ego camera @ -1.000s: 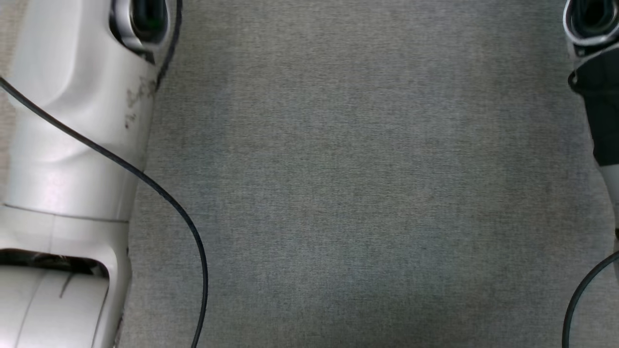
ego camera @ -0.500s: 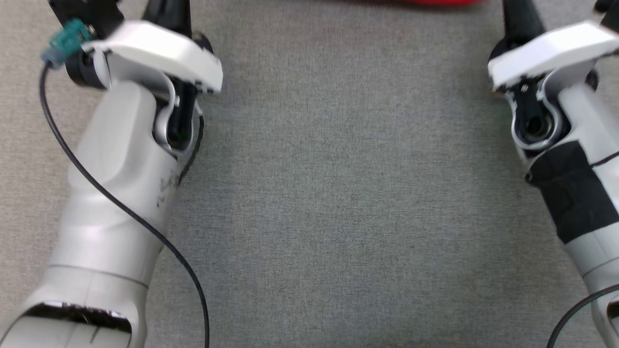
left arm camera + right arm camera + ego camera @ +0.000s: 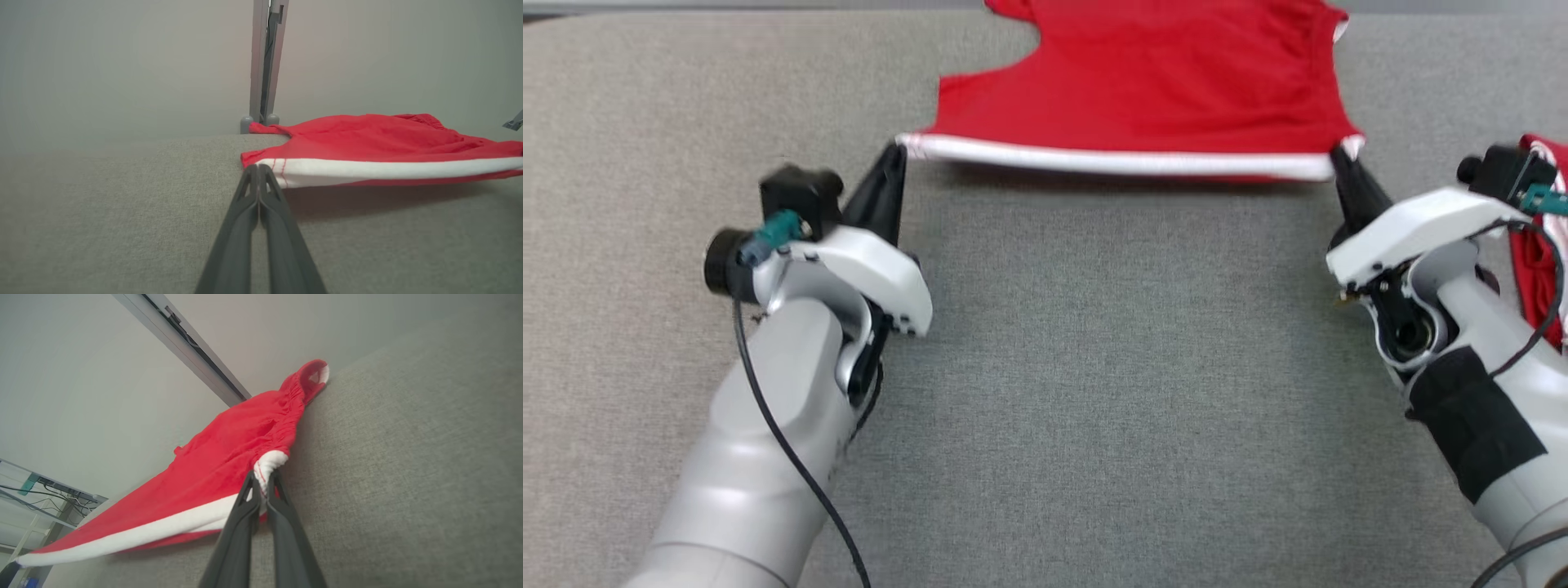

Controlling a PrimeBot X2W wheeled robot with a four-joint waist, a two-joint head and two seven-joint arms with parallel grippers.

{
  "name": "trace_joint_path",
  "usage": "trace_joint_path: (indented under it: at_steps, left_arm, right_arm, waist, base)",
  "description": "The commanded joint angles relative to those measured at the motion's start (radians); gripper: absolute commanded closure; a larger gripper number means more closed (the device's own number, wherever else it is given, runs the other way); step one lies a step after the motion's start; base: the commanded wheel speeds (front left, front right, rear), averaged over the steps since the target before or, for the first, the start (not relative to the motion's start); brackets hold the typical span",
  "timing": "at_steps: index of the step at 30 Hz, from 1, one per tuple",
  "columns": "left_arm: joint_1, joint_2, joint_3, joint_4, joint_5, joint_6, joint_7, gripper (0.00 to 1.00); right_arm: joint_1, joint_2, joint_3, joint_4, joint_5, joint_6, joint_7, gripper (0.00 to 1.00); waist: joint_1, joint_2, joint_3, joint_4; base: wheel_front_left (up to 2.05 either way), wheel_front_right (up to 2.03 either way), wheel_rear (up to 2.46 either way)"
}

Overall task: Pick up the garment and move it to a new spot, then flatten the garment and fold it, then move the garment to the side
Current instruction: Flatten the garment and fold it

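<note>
The garment (image 3: 1152, 82) is red with a white hem and lies at the far side of the grey padded surface (image 3: 1111, 367). Its near hem is stretched taut and raised a little, casting a shadow. My left gripper (image 3: 897, 155) is shut on the hem's left corner. In the left wrist view the closed fingertips (image 3: 258, 169) meet the garment (image 3: 367, 139) at that corner. My right gripper (image 3: 1339, 159) is shut on the right corner. In the right wrist view the right gripper (image 3: 263, 477) pinches the white edge of the garment (image 3: 229, 457).
Another piece of red cloth (image 3: 1539, 269) lies at the right edge behind my right wrist. A grey metal post (image 3: 265, 61) stands at the surface's far edge against a pale wall. A shelf with cables (image 3: 36, 498) lies beyond the surface.
The head view has swung forward: earlier it held just the forearms and grey surface, now it takes in both grippers and the red garment stretched between them.
</note>
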Motion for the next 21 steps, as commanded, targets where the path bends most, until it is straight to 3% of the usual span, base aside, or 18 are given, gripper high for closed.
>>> trace_joint_path:
  at_steps: [1, 13, 21]
  left_arm:
    - [0.022, 0.007, -0.006, 0.009, 0.022, -0.003, -0.003, 1.00]
    - [0.162, 0.057, -0.132, 0.112, 0.183, -0.034, -0.003, 1.00]
    - [0.222, 0.070, -0.198, 0.172, 0.220, -0.055, -0.003, 1.00]
  right_arm:
    - [0.022, -0.015, 0.015, 0.014, 0.004, 0.000, 0.010, 1.00]
    - [0.135, -0.046, 0.210, 0.066, -0.030, 0.000, 0.067, 1.00]
    - [0.211, -0.065, 0.298, 0.051, 0.002, 0.000, 0.144, 1.00]
  waist:
    - [-0.0001, 0.0000, -0.030, 0.001]
    - [-0.0001, 0.0000, -0.172, 0.005]
    - [-0.0001, 0.0000, -0.257, 0.013]
  base:
    - [0.00, 0.00, 0.00]
    - [0.00, 0.00, 0.00]
    - [0.00, 0.00, 0.00]
